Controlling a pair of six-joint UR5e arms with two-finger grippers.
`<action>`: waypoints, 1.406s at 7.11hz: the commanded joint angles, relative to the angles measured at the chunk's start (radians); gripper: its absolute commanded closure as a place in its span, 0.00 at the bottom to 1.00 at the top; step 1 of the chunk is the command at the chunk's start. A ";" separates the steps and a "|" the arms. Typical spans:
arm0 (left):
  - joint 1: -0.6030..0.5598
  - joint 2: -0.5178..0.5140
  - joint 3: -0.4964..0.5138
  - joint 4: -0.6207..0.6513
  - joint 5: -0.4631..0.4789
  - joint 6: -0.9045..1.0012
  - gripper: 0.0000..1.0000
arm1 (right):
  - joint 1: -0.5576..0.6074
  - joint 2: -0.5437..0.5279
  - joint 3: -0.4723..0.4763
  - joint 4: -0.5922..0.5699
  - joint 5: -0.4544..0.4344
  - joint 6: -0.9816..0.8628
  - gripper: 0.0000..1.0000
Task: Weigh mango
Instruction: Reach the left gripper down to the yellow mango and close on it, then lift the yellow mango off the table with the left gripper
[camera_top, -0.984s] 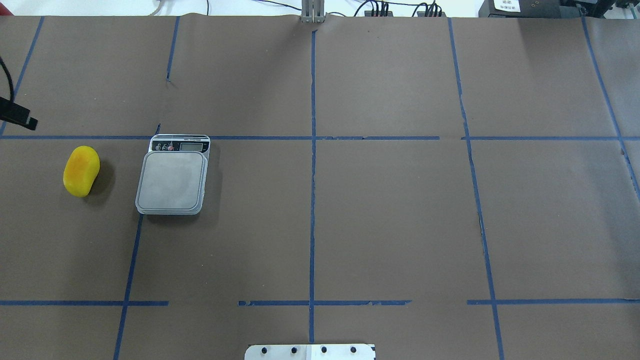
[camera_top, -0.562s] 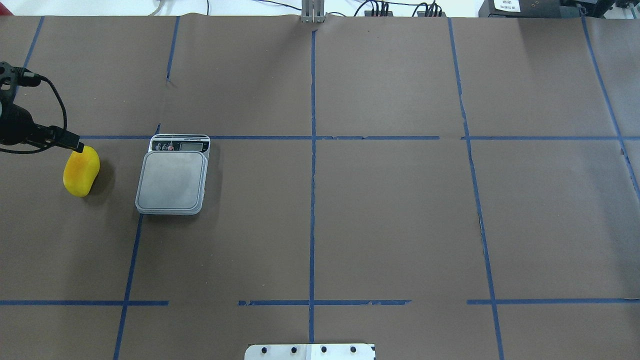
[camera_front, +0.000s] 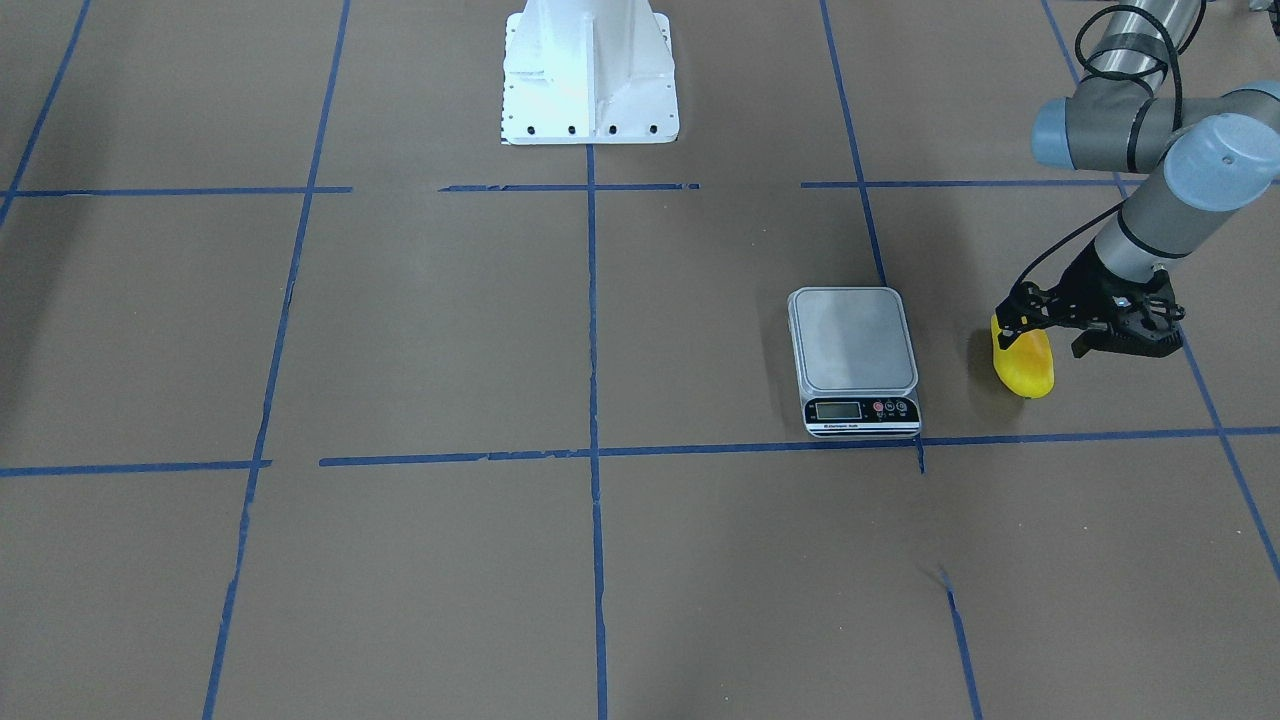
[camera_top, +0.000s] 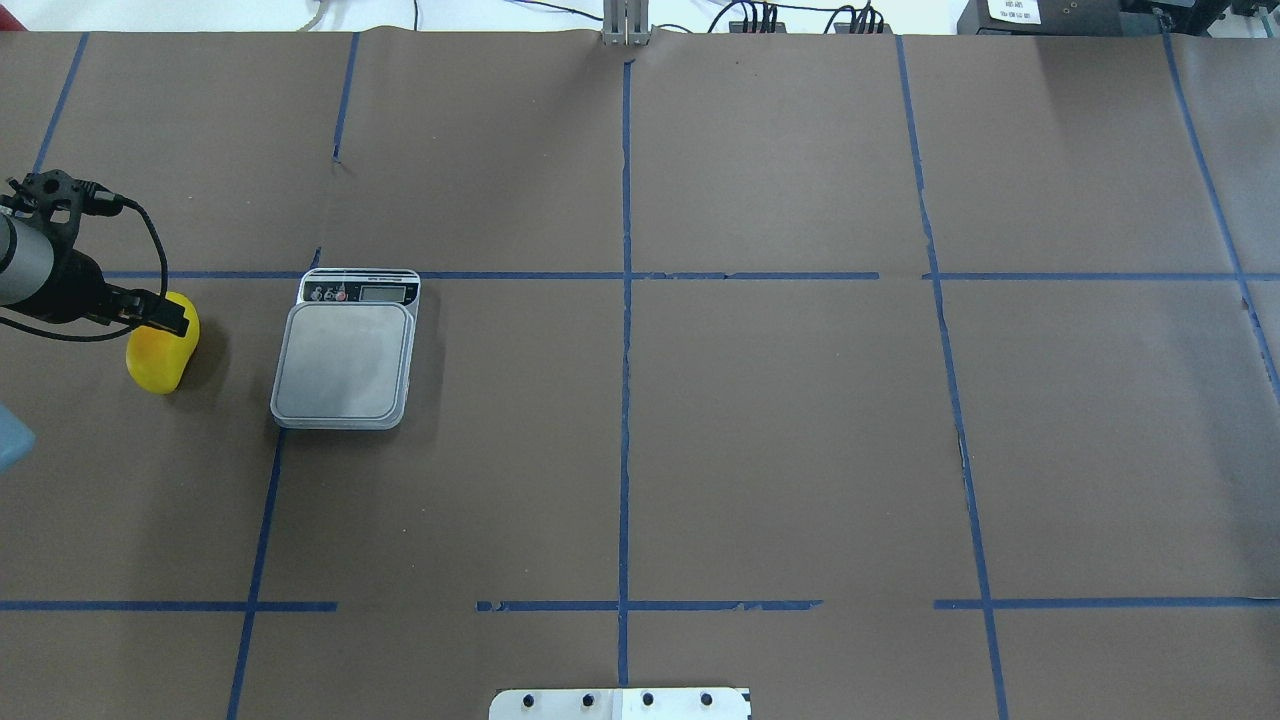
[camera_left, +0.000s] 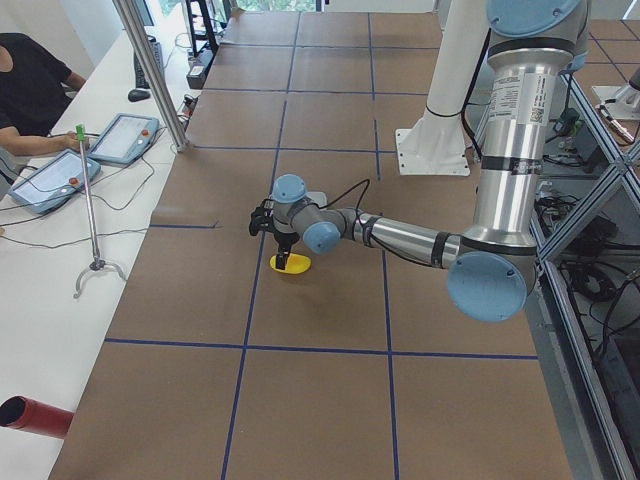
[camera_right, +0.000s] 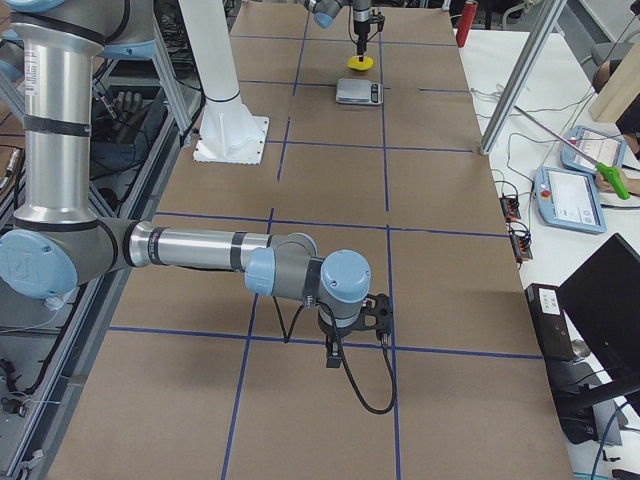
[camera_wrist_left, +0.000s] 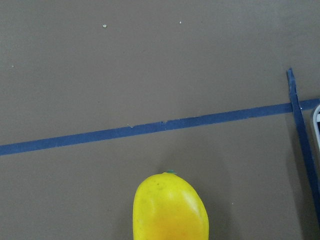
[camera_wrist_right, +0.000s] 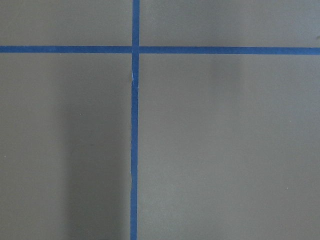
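I've got the left end effector (camera_top: 165, 318) hovering over the far end of the mango (camera_top: 155, 365), pointing down at it. I judge this to be the approach for a pick. From the wrist camera I see only about half of the fruit at the bottom edge, so I'm not yet centred. The jaws are parted wide.

The mango lies flat on the tabletop (camera_top: 760, 420), apart from the kitchen scale (camera_top: 345, 362) and on my left of it, a short carry away. The right end effector (camera_right: 358, 318) hangs well above the tabletop, well away from both, presumably parked out of the way. I cannot tell whether its jaws are parted or closed.
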 joint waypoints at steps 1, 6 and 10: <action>0.015 -0.001 0.067 -0.095 0.000 -0.004 0.00 | 0.000 0.000 0.001 0.000 0.000 -0.001 0.00; 0.013 0.010 0.002 -0.082 -0.014 -0.044 1.00 | 0.000 0.000 -0.001 0.000 0.000 -0.001 0.00; -0.130 -0.011 -0.369 0.464 -0.049 0.187 1.00 | 0.000 0.000 0.001 0.000 0.000 0.000 0.00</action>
